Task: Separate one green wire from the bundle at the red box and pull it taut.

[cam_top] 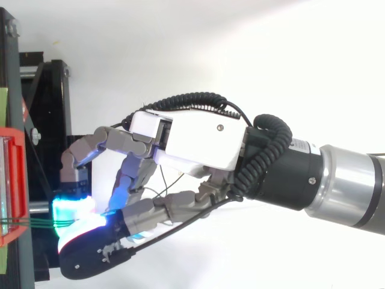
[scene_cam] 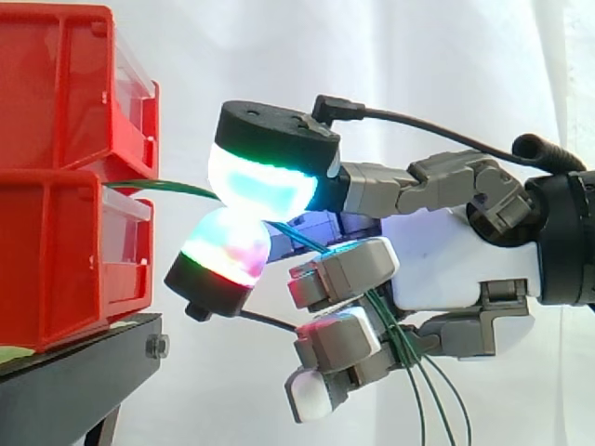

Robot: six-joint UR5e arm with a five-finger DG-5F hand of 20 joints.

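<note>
The hand [scene_cam: 446, 251] reaches in from the right with two glowing pads [scene_cam: 260, 177] pressed tip to tip, pinching the green wire [scene_cam: 172, 189] between them; the other fingers are curled under the palm and seem to hold nothing, though loose green strands [scene_cam: 437, 400] run past them and hang below. From the pinch the wire bows slightly upward to the stacked red bins [scene_cam: 56, 242], entering near the top of the lower clear drawer [scene_cam: 130, 223]; to my eye it is not quite taut. Seen from above, more than one green line crosses the gap between pads and bin, so I cannot tell whether one wire or several is caught.

That is my first worry; a pull with two wires in the pinch separates nothing. The pads are rounded and the wire is thin; under tension it could slide out between them. The hanging strands lie against the curled fingers; drawing the hand away might snag them and drag the bundle along. If the wire is anchored inside, a hard pull could slide the drawer open or shift the bins on the black stand [scene_cam: 74, 381].

As for writing, I can read none; a small pale sticker [cam_top: 293, 144] on the wrist is too small to make out.
</note>
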